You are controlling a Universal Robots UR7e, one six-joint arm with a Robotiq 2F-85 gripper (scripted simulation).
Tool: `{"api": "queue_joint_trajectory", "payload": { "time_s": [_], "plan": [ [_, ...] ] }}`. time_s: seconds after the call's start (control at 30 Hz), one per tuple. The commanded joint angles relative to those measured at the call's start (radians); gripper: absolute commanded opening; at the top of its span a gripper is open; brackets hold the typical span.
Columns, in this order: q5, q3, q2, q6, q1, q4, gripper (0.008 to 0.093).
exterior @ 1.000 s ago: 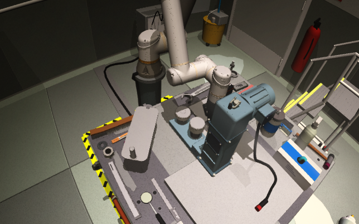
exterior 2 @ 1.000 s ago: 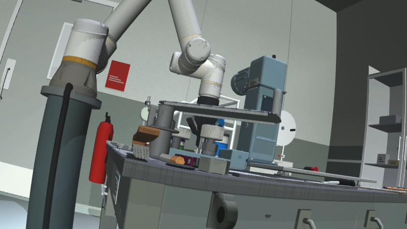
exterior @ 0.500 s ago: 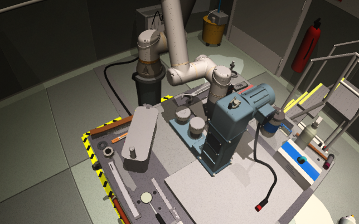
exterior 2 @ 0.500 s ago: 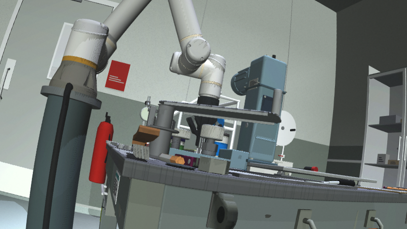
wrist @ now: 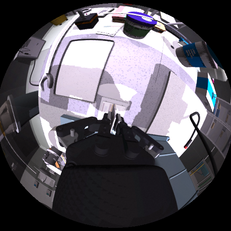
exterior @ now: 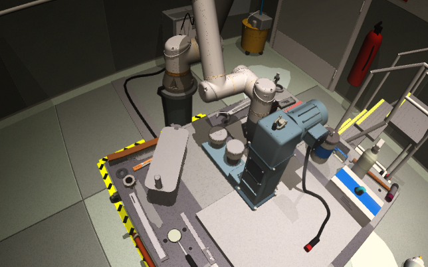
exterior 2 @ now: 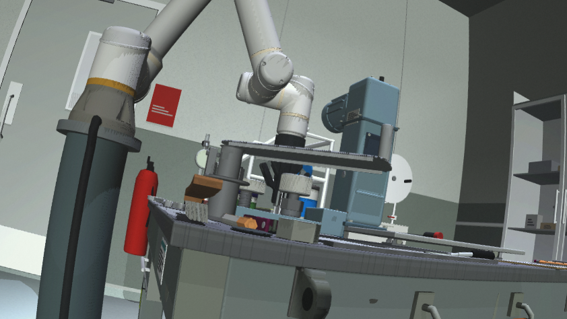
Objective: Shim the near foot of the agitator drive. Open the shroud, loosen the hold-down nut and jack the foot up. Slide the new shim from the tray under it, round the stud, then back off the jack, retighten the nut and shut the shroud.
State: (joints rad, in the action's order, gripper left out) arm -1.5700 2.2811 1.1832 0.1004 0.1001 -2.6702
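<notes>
On the bench the blue agitator drive stands on its blue base plate, with two grey knurled knobs on the plate's left side. The grey shroud is swung out to the left on its post. My gripper hangs behind the drive, low over the plate beside the far knob. It is open only slightly and holds a thin pale shim edge-on between its fingertips. The foot and stud are hidden.
A tray outline lies on the pale mat beyond the gripper. A black cable with a red plug trails over the mat. A spanner, nut, washer and brush lie around the bench.
</notes>
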Motion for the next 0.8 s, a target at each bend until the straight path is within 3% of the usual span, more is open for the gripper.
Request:
{"api": "queue_joint_trajectory", "payload": {
  "time_s": [0.0, 0.17, 0.5, 0.77],
  "plan": [
    [0.0, 0.0, 0.001, 0.0, 0.0, 0.0, 0.018],
    [0.0, 0.0, 0.001, 0.0, 0.0, 0.0, 0.018],
    [0.0, 0.0, 0.001, 0.0, 0.0, 0.0, 0.0375],
    [0.0, 0.0, 0.001, 0.0, 0.0, 0.0, 0.038]
  ]
}}
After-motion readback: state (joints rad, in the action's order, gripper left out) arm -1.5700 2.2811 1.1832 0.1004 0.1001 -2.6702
